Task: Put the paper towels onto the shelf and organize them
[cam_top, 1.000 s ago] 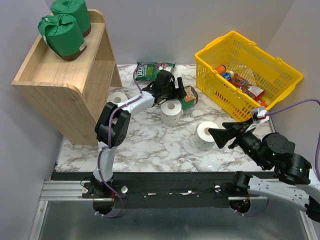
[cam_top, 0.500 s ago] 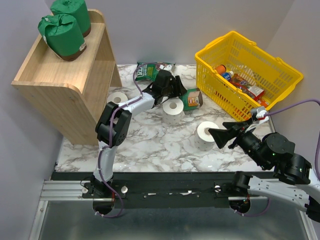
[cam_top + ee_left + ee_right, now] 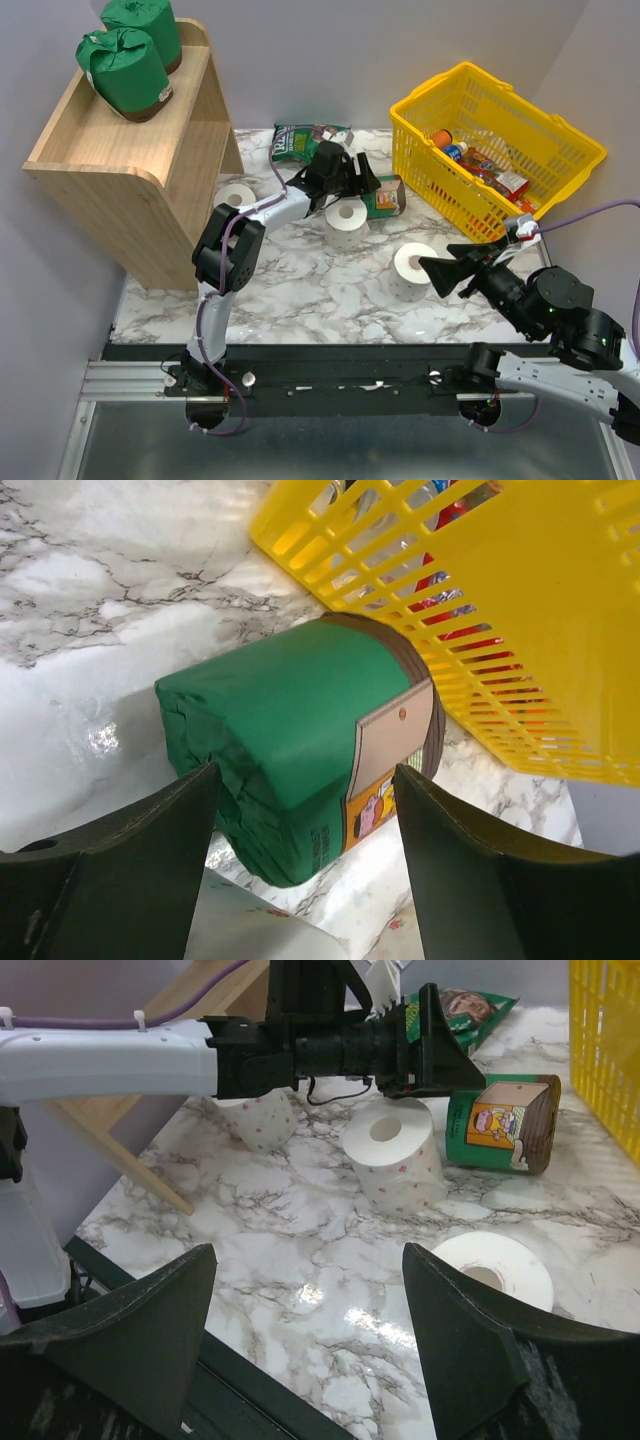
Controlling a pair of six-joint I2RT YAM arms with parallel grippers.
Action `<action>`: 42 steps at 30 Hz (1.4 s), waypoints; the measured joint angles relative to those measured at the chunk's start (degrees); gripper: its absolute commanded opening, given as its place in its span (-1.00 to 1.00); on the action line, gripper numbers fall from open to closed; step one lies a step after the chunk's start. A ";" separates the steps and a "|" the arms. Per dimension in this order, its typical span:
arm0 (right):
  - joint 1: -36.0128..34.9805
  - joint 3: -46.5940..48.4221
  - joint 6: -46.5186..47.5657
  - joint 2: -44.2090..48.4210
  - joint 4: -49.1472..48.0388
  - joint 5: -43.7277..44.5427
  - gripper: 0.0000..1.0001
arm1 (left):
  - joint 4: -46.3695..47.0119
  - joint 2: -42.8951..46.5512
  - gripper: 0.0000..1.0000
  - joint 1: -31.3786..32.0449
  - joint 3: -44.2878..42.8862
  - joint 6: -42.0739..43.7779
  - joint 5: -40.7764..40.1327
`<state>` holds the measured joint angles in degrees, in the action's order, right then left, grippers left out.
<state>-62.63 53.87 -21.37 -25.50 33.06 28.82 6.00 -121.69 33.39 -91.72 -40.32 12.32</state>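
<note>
left gripper (image 3: 365, 186): jaws apart, 1 finger on each side of the near end of the lying green roll; whether the pads (image 3: 150, 850) touch it cannot be told.
lying green roll (image 3: 290, 730): on its side on the marble table (image 3: 300, 285), right at the left gripper's fingertips, with its brown-orange label end turned away from the hand.
yellow basket (image 3: 540, 650): just beyond the lying green roll, ahead of the left gripper, with packaged goods inside.
right gripper (image 3: 308, 1260): jaws wide with nothing between them, held above the marble table.
nearest white roll (image 3: 492, 1272): upright with its hollow core up, just ahead of the right gripper, beside the finger on the right of the wrist view.
middle white roll (image 3: 343, 226): upright, close beside the left gripper's body, farther ahead of the right gripper than the nearest white roll.
far white roll (image 3: 238, 197): upright beside the left forearm, well behind the left gripper, near the foot of the shelf (image 3: 130, 170).
shelved green rolls (image 3: 125, 70): 2 of them, upright and close together on the shelf's top tray, well apart from both grippers.
snack bag (image 3: 305, 140): flat on the marble table, near the left gripper on the side away from the arm bases.
rolls in view: 6, with 2 on the shelf and 4 on the marble table.
</note>
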 measured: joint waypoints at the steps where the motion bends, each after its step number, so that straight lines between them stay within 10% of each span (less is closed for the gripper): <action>1: 0.00 0.00 0.00 0.09 0.00 0.00 0.68 | 0.00 0.04 0.61 0.04 0.33 0.11 -0.04; 37: 0.00 -0.20 1.75 2.27 0.02 2.10 0.68 | 6.69 -5.62 0.55 0.70 -1.92 -1.55 1.20; 42: 0.00 -0.37 1.97 2.32 0.02 2.56 0.68 | 10.38 -5.62 0.15 0.68 -0.50 -2.91 1.88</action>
<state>-62.63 53.49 -19.40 -23.18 33.08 31.38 16.38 -127.31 34.06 -92.23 -43.22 14.20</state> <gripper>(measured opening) 0.841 0.715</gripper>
